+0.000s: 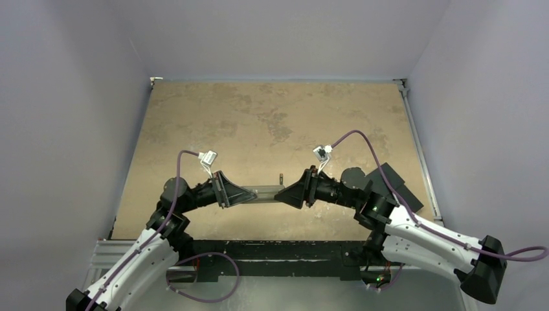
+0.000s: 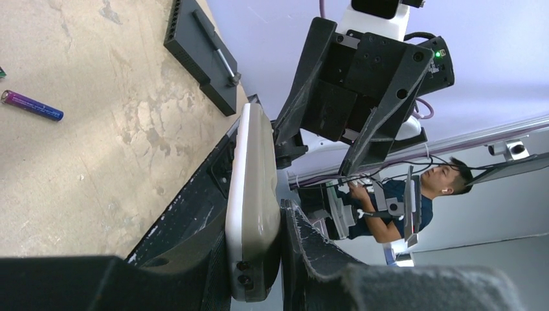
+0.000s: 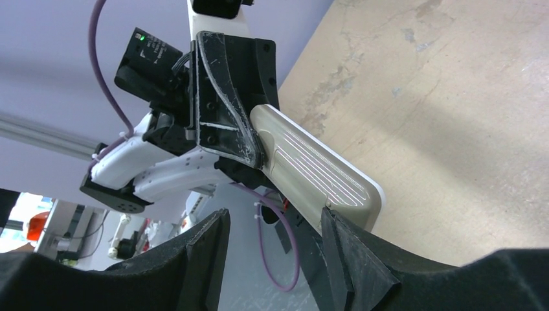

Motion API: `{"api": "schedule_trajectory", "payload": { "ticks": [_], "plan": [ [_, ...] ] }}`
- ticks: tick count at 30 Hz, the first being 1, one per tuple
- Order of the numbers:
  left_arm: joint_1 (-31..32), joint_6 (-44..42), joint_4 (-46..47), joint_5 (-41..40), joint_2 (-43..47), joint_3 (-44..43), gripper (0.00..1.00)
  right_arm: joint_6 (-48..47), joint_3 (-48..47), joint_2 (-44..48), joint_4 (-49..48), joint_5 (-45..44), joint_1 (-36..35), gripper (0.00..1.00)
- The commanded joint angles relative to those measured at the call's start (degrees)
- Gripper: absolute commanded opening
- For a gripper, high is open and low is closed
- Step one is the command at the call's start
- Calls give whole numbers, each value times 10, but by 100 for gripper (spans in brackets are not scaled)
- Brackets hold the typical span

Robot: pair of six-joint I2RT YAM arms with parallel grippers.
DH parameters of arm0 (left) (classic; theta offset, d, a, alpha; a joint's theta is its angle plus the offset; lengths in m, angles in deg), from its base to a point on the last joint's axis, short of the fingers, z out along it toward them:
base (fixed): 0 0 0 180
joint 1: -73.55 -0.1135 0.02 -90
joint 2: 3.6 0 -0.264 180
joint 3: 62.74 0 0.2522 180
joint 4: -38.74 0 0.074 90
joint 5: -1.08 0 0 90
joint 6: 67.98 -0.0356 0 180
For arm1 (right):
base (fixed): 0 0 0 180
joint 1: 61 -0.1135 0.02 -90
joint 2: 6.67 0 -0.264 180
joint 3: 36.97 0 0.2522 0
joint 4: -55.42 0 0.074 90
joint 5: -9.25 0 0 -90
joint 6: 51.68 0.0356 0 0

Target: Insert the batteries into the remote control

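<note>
Jutting from left gripper [image 2: 257, 214]: remote control [image 2: 254, 146]

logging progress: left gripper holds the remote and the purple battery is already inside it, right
No. The left gripper does hold the remote, but the purple battery is not inside it: it lies on the table, as the left wrist view shows.

Overhead view: even, diffuse light, slightly dim; soft shadows under both arms at the bench's [image 1: 272, 116] near edge. Wrist views: brighter; nearest tool fingers [image 3: 194, 259] dark and out of focus; a broad soft shadow crosses the bench.
</note>
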State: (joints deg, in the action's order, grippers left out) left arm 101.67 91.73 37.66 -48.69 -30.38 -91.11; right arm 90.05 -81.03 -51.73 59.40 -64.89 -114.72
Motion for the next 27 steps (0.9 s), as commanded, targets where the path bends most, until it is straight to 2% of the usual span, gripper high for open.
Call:
{"api": "schedule_trajectory", "payload": {
  "ticks": [1,27],
  "plan": [
    [0,11,68,22,3,-15,0,-23,-23,-15,38,-32,-8,62],
    [1,19,100,30,-20,-15,0,-52,-64,-88,71,-100,-58,63]
  ]
}}
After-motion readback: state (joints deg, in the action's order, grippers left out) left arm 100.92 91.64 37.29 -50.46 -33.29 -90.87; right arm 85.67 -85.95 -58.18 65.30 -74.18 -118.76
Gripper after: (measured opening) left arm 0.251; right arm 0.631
